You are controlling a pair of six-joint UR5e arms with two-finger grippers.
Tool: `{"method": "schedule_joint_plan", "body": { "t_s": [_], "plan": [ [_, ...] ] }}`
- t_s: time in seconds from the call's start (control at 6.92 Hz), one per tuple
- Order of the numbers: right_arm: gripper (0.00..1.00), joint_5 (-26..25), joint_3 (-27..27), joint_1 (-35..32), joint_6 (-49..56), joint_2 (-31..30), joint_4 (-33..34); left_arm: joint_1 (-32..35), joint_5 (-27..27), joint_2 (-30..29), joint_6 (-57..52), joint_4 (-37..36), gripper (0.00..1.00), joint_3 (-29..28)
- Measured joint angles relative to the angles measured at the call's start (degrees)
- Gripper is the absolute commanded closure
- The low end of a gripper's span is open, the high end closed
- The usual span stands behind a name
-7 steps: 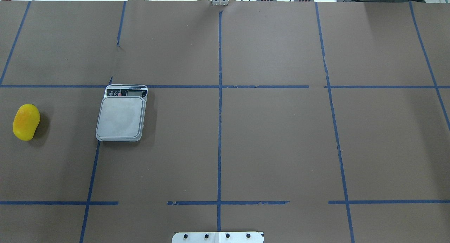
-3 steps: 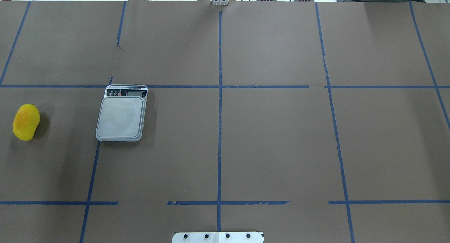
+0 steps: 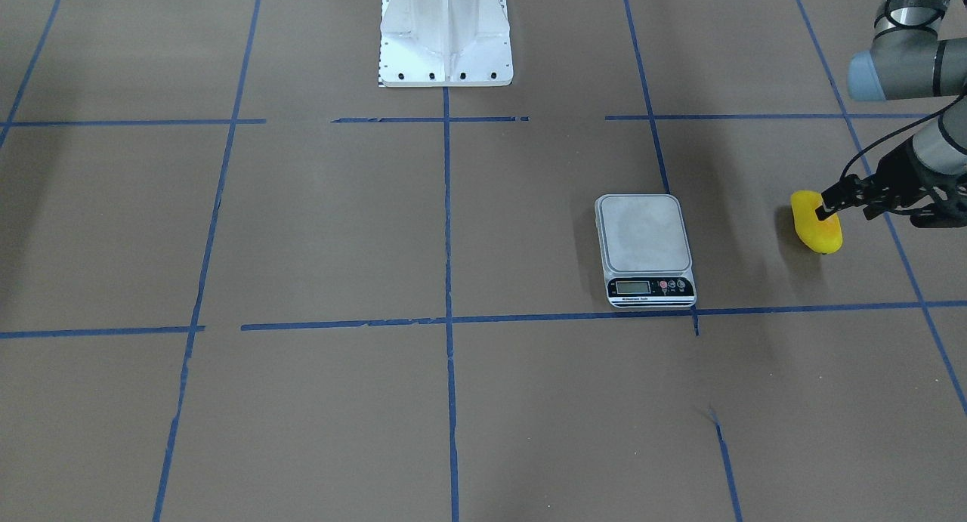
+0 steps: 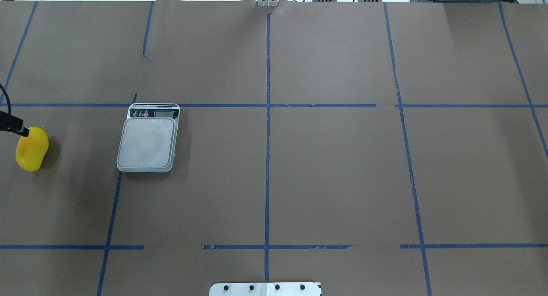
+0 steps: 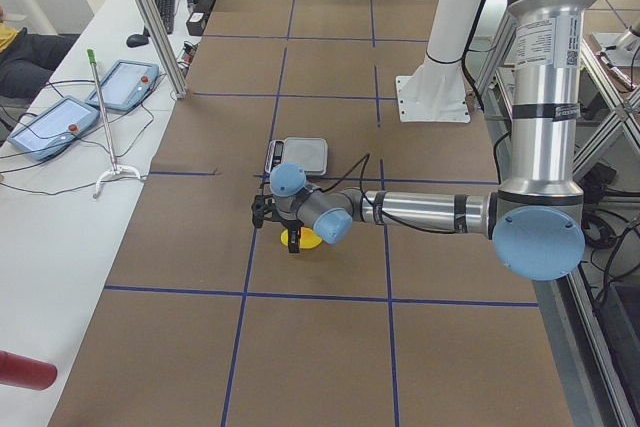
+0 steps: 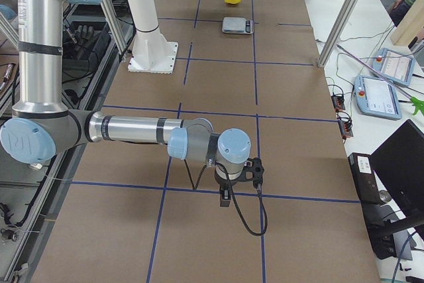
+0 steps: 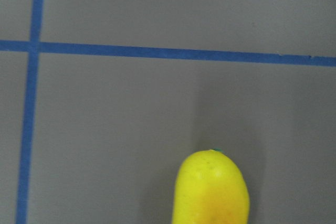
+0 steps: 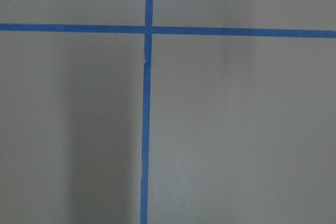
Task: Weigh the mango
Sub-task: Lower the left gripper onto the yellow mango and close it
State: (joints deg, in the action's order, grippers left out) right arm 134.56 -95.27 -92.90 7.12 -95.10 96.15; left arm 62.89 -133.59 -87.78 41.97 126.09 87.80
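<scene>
Newly in at the left edge of the overhead view: the left gripper point(image 4: 20, 130), dark, cable trailing behind, tip over the upper end of the mango point(image 4: 32, 152). Shows in neither earlier overhead picture, where only the fruit lies there. Cannot tell whether the tip touches the mango or hangs just above it. The jaws are apart, though only one dark tip shows clearly in the front-facing view, at the right of the frame, overlapping the top of the yellow fruit point(image 3: 817, 233).

Mango in the same spot as before, flat on the brown counter point(image 4: 334, 167), at the far left of the overhead frame, long axis running roughly up and down the picture, orange blush on its left side. Well apart from the digital kitchen scale point(image 4: 147, 142), which sits to its right, display and buttons toward the top of the frame, just under a blue tape line point(image 4: 222, 105). Scale also unmoved.

From the left wrist camera: rounded end of the mango point(image 7: 211, 192) at the bottom centre, blue tape above and to the left of it, no fingers in frame.

In the exterior right view, lower centre: the right gripper point(image 6: 225, 198), pointing down, high over the counter near a tape crossing. Cannot tell its jaws' state from there.
</scene>
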Motion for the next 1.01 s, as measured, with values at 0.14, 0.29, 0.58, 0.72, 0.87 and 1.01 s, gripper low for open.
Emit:
{"method": "schedule_joint_plan", "body": {
  "t_s": [0.14,0.29,0.58,0.72,0.87,1.01],
  "plan": [
    [0.00,0.0,0.0,0.0,0.0,0.0,0.0,-0.9,0.1,-0.4,0.7,3.1,0.00,-2.4],
    [0.00,0.0,0.0,0.0,0.0,0.0,0.0,-1.5,0.1,-1.2,1.1,4.4,0.02,-3.8],
    [0.00,0.0,0.0,0.0,0.0,0.0,0.0,-2.9,-0.2,-2.3,1.4,5.1,0.49,-4.7],
    [0.00,0.0,0.0,0.0,0.0,0.0,0.0,-3.6,-0.1,-2.5,1.3,5.1,0.99,-5.0],
    [0.00,0.0,0.0,0.0,0.0,0.0,0.0,-4.0,-0.1,-2.6,1.2,5.1,1.00,-5.1],
    [0.00,0.0,0.0,0.0,0.0,0.0,0.0,-4.2,-0.2,-2.6,1.2,5.1,1.00,-4.7]
  ]
}}
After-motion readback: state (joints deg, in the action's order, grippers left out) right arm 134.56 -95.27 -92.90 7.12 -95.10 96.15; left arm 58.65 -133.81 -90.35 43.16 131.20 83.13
